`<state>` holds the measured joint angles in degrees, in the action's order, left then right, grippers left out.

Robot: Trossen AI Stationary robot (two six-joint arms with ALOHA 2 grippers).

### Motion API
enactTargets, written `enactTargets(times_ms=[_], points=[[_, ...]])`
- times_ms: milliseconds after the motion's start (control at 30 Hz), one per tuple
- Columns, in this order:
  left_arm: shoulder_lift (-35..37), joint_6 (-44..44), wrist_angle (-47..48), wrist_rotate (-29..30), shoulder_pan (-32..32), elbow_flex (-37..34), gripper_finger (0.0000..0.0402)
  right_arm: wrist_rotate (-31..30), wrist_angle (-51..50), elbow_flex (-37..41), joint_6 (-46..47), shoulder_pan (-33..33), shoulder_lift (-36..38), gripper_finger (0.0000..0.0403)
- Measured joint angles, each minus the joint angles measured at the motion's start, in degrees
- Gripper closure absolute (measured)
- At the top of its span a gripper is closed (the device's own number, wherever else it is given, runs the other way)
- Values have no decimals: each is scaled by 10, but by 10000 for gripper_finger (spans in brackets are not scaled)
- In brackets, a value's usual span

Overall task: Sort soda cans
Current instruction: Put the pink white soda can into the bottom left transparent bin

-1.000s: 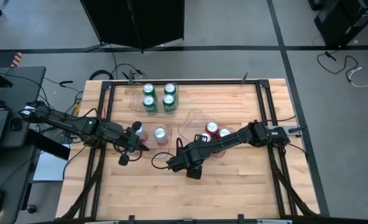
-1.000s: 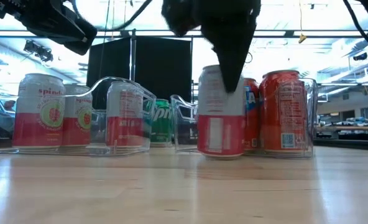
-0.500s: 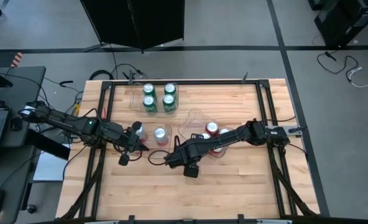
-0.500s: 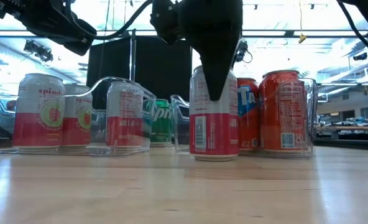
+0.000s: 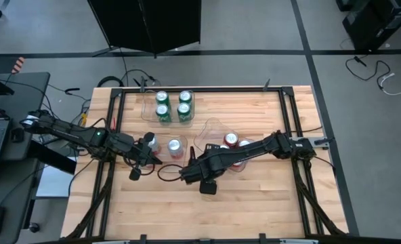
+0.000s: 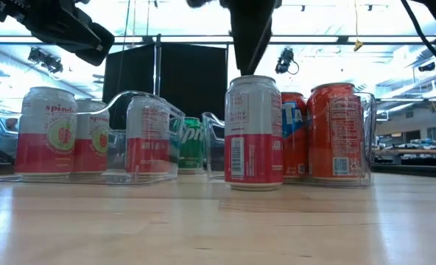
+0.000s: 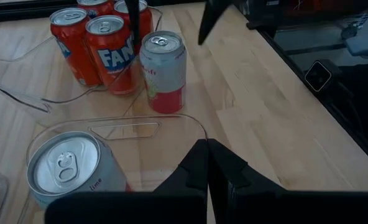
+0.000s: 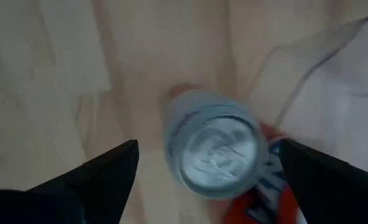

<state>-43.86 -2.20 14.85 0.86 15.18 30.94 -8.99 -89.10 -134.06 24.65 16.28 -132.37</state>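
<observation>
My right tool (image 8: 206, 171) hangs wide open, gripping nothing, above the silver-white can (image 6: 253, 131) standing on the counter (image 5: 255, 203); my left tool (image 7: 207, 163), at nine o'clock, is closed empty.

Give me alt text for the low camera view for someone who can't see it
A silver-white and red soda can stands upright on the wooden table, just in front of orange-red cans in a clear plastic tray; the open right gripper hangs directly above it.

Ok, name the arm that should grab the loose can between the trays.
Left, probably: the right tool has just let go of the can and is rising away from it.
</observation>
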Motion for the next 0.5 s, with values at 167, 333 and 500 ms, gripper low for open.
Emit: enactTargets(times_ms=[167, 333, 500], points=[[0, -14, -1, 0, 0, 0, 397, -46, -9, 14, -10, 19, 33, 30], [0, -74, -15, 0, 0, 0, 396, -90, -8, 68, -4, 59, 88, 30], [-6, -88, -22, 0, 0, 0, 399, -167, 7, 186, 87, 113, 175, 30]])
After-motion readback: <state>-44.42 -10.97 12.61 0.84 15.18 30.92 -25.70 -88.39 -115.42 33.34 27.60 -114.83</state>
